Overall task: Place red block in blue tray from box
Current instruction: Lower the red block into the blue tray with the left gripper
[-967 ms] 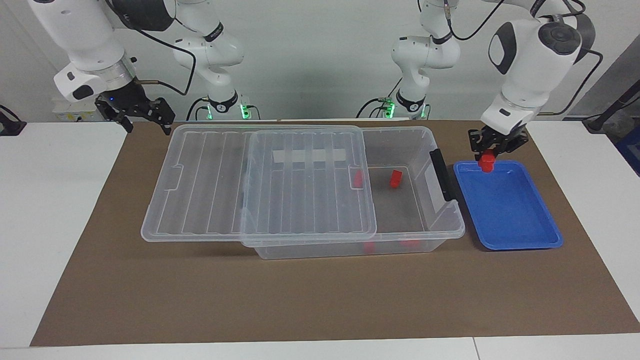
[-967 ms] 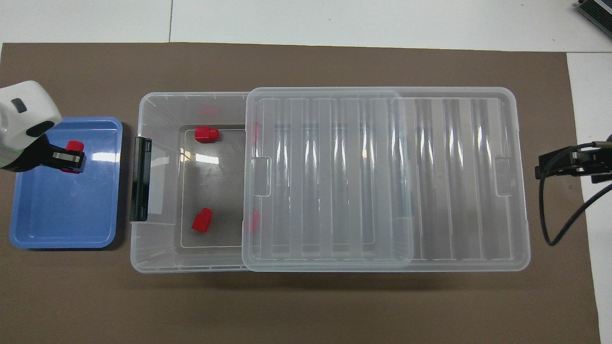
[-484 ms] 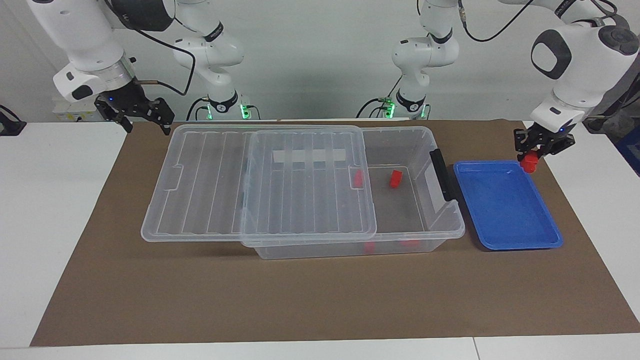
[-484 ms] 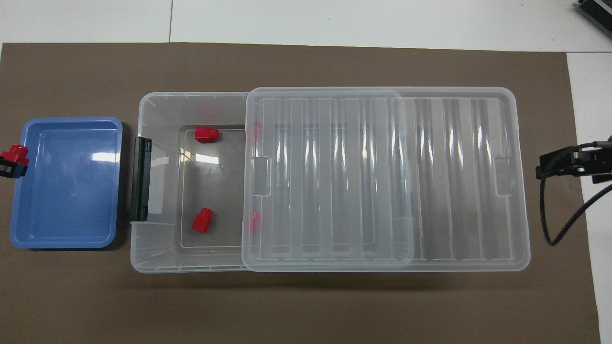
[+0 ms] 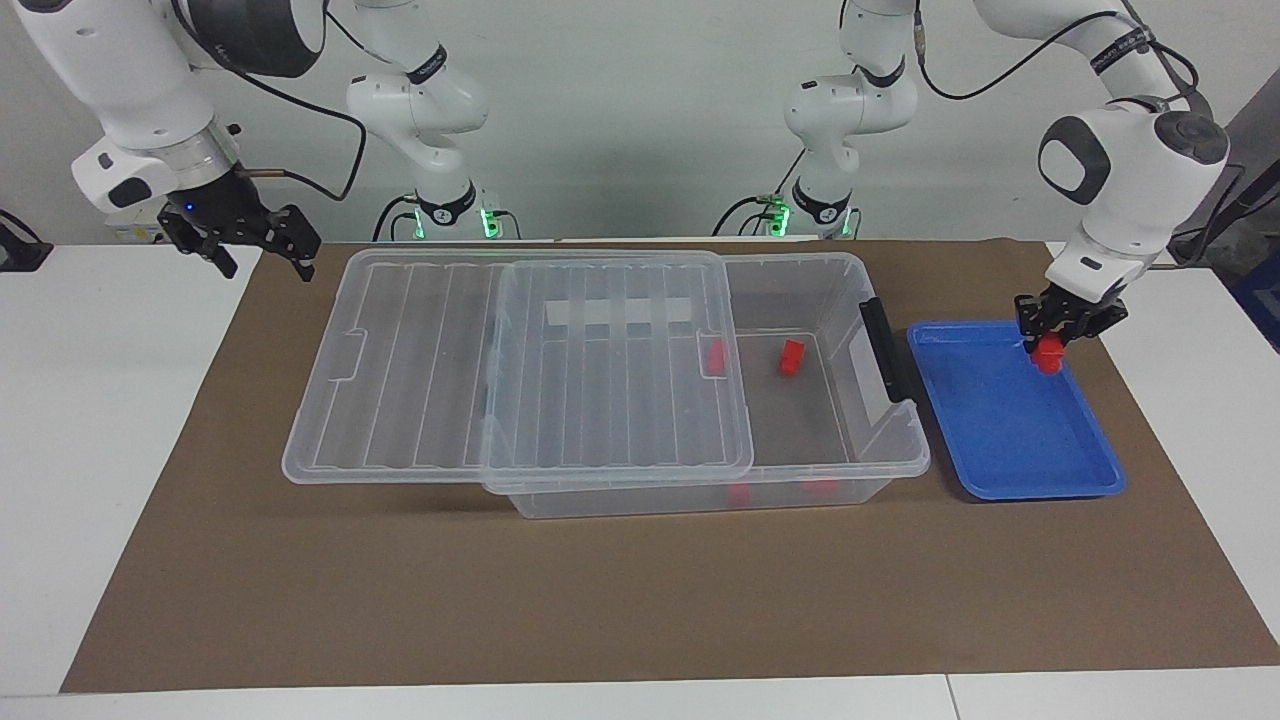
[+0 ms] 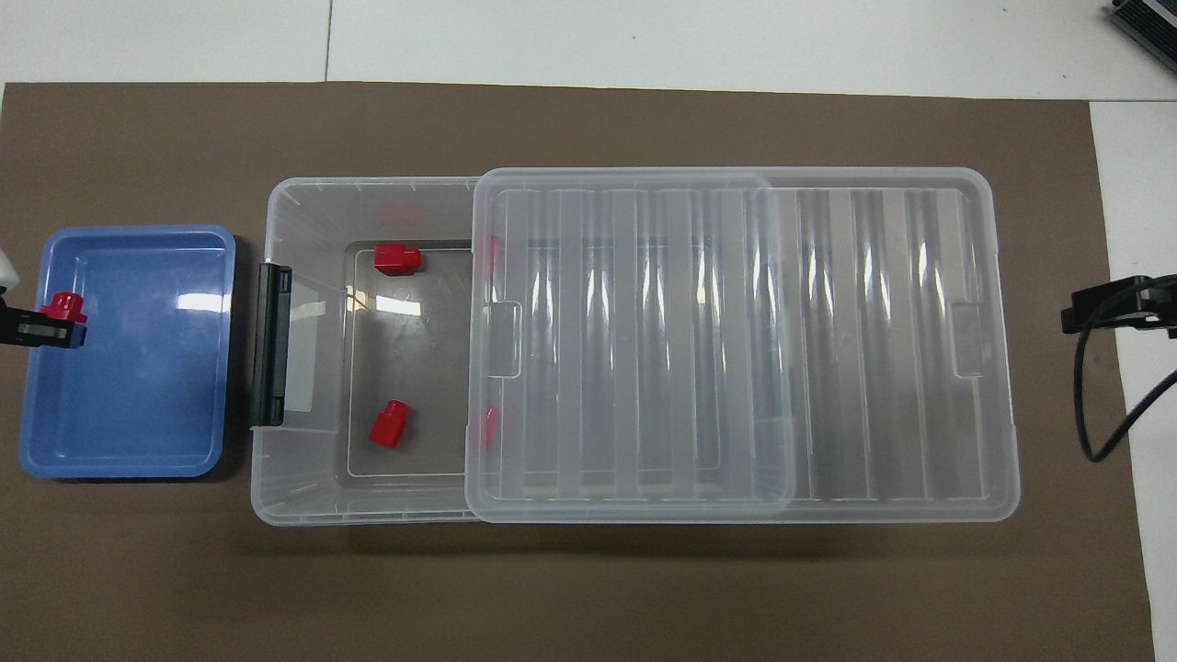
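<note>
Half a second ago the left gripper (image 5: 1050, 348) hung over the outer rim of the blue tray (image 5: 1010, 430), partway along that side; now it hangs lower and just inside that rim, over the tray floor. Before that it was over the tray, nearer the box (image 5: 800, 420). The right gripper (image 5: 262, 252) has drawn a little farther away from the box, toward its own end of the worktop (image 5: 120, 420), and waits there in the air with its jaws spread wide and holding nothing.

There are five red blocks. One red block (image 5: 1049, 357) is pinched in the left gripper's closed jaws, over the tray and seemingly not yet resting on it. The other four blocks (image 6: 397, 258) (image 6: 389, 424) lie on the floor of the box, two in the uncovered part next to its black handle (image 6: 271, 345) and two under the lid's edge. There is one tray, one box and one clear ribbed lid (image 6: 736, 340), slid partway off the box away from the tray.

The held block is small, bright red and roughly cuboid, with a narrower stub showing on top in the overhead view.
</note>
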Available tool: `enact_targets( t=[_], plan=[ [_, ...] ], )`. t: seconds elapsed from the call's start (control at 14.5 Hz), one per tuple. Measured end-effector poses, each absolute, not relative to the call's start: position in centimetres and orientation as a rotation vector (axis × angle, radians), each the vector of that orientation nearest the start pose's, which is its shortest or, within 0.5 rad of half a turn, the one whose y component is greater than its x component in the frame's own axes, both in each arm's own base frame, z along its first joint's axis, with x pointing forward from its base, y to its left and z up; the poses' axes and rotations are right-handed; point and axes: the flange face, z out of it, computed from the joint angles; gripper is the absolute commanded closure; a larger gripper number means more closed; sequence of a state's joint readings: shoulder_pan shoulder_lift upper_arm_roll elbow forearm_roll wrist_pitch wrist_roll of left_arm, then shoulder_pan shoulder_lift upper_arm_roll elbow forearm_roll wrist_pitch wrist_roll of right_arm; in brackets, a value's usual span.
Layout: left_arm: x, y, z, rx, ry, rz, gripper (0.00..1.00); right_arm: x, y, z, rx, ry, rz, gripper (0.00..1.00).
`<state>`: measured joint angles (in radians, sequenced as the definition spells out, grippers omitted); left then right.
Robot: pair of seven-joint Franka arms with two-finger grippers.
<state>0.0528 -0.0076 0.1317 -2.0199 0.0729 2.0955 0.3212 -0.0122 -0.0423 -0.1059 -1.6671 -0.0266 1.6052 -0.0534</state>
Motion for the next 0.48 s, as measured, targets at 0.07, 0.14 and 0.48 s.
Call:
enact_targets(
  t=[0.07, 0.14, 0.48],
  plan=[
    [55.0, 10.3, 45.3, -3.071, 0.171, -0.120, 1.00, 53.9, -7.6, 60.2, -3.162, 0.088, 0.017, 0.02],
    [55.0, 10.1, 44.3, -3.087, 0.098, -0.138, 1.00, 54.0, -8.5, 59.8, -3.165, 0.068, -0.001, 0.02],
    [55.1, 9.8, 41.2, -3.098, 0.006, -0.187, 1.00, 54.4, -12.5, 57.2, -3.213, -0.036, -0.104, 0.47]
  ],
)
